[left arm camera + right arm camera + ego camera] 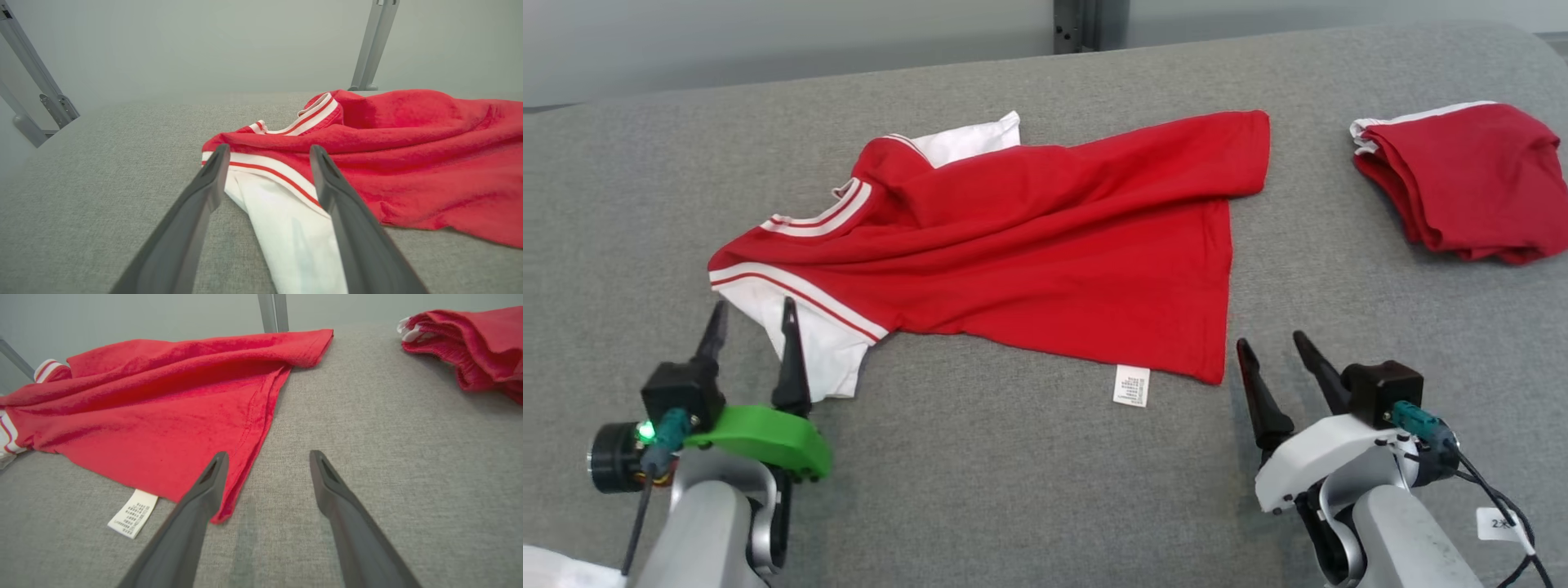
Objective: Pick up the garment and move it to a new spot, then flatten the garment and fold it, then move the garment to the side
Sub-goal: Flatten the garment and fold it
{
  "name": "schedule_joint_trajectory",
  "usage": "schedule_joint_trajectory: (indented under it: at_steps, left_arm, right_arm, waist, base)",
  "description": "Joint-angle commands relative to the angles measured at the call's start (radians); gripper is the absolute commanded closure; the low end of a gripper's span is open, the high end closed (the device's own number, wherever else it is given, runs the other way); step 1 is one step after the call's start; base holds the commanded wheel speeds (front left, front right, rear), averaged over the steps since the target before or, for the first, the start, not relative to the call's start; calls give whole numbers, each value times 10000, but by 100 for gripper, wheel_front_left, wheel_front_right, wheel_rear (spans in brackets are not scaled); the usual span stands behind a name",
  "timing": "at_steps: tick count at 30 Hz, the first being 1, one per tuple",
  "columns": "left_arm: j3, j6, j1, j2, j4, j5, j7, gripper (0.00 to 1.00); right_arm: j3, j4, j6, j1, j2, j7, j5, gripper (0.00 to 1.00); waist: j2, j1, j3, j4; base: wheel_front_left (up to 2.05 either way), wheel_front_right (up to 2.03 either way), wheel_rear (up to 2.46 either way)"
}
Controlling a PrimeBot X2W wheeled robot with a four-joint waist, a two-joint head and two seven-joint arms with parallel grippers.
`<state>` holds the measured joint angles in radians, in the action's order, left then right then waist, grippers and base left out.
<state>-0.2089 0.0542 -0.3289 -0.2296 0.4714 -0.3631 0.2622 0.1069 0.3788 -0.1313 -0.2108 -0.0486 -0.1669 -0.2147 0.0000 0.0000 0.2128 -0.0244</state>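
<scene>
Red garment (1054,245), left gripper (753,314) gaping over sleeve edge (821,359), right gripper (1270,341) gaping at hem corner (1213,374)

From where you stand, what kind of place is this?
Probably a robot test bench for laundry folding, not a home: a wide grey fabric-covered surface, bare metal frame struts against a plain wall, and a red shirt spread out near a second red garment already folded.
</scene>
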Motion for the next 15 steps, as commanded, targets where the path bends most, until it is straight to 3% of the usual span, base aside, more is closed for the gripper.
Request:
schedule_joint_trajectory:
  at_steps: [1,11,12,13,14,15]
  left_arm:
    - [-21,2,317,141,-271,126,30,0]
    - [-75,-125,1822,1044,-1925,490,31,0]
    - [-38,-118,1924,1085,-2010,506,31,0]
    - [6,-114,2033,1120,-2086,503,32,0]
    - [65,-110,2126,1144,-2155,503,30,0]
    - [122,-115,2192,1162,-2222,503,32,0]
  right_arm:
    - [106,255,9,-190,-34,49,-90,0]
    - [144,2862,8,-1040,-32,154,-34,0]
    - [147,3089,6,-1099,-27,133,-59,15]
    - [146,3287,4,-1171,-26,92,-87,51]
    - [146,3483,4,-1242,-15,31,-80,75]
    - [156,3648,4,-1312,-8,-10,-82,89]
  waist:
    - [0,0,-187,473]
    - [0,0,-361,1597]
    - [0,0,-369,1651]
    - [0,0,-377,1681]
    - [0,0,-387,1700]
    - [0,0,-391,1705]
  base:
    - [0,0,0]
    - [0,0,0]
    - [0,0,0]
    - [0,0,0]
    - [0,0,0]
    - [0,0,0]
